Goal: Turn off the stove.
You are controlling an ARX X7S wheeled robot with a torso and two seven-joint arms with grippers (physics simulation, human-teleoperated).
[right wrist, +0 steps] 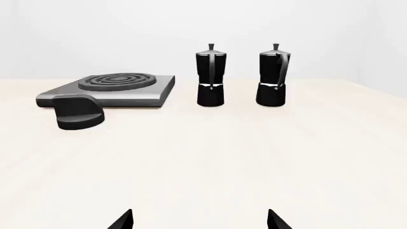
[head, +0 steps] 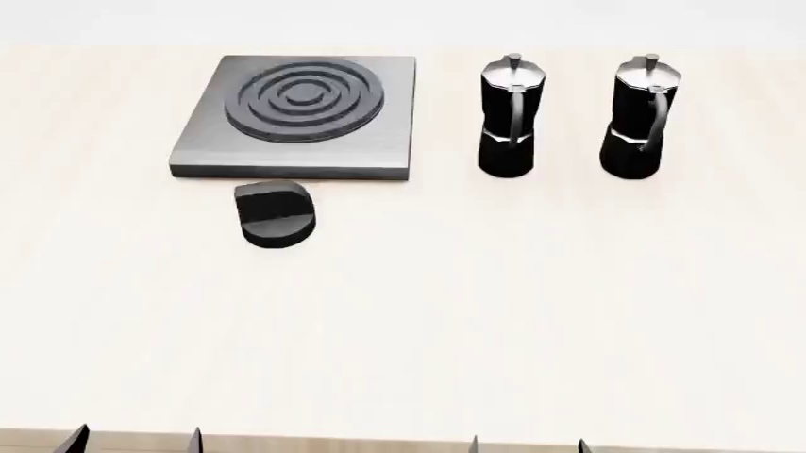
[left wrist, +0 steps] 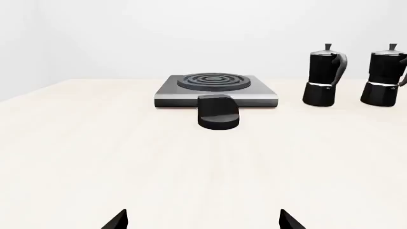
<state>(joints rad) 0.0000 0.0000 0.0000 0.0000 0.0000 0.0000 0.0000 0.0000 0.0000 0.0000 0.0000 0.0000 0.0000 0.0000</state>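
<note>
One wide pale wooden desk [head: 504,321] fills the head view. Toward its far left lies the stove [head: 202,142], a flat square grey metal slab with a round ringed burner [head: 304,96]. To its right stand two black-and-silver moka pots, the left pot [head: 509,118] and the right pot [head: 639,118], upright, near each other but apart. Just in front of the stove sits its black round knob [head: 276,214], close to the slab's front edge. At the near desk edge, the left gripper [head: 134,440] and right gripper [head: 528,444] show only dark fingertips, spread apart, holding nothing, well away from the knob.
</note>
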